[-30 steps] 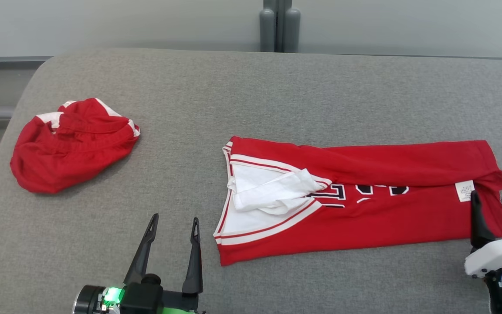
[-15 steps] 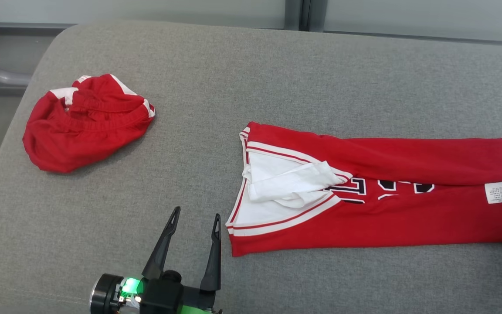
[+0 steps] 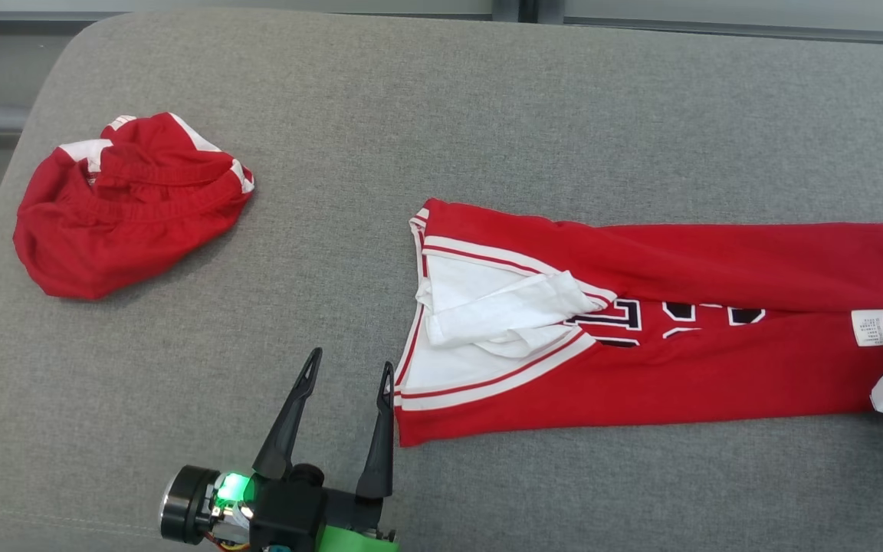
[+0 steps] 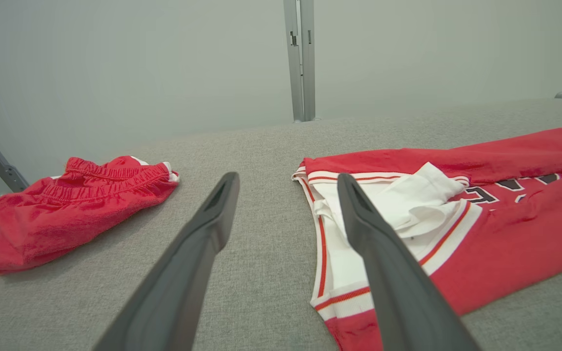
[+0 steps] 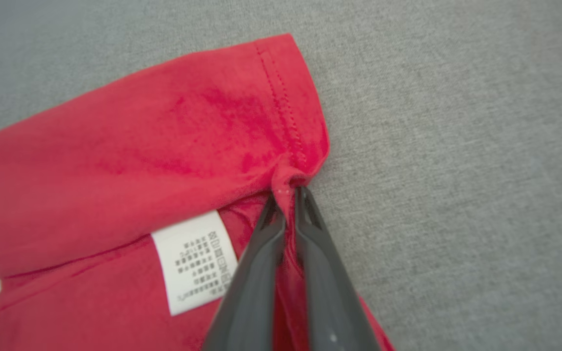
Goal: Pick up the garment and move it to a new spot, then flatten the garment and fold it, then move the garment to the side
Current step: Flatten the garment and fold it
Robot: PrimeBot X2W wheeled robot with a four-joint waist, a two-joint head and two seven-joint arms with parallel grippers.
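Right claw (image 5: 288,195) clamping the hem corner of the red jersey (image 3: 717,368), jersey lying folded lengthwise on the grey table (image 3: 411,115), left claw (image 3: 349,360) gaping wide beside its collar end, red shorts (image 3: 127,222) lying crumpled well apart.

You'll find nothing legible: the white care label (image 5: 194,263) on the red garment (image 3: 717,376) is too fine, and its black lettering (image 3: 677,311) is half folded under.

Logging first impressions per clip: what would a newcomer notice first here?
The long red jersey lies stretched across the grey pad, right of centre, with white lining showing at its left end. The right gripper is shut on its hem at the far right end, and the left gripper stands open by its near left corner. Crumpled red shorts lie apart at far left.
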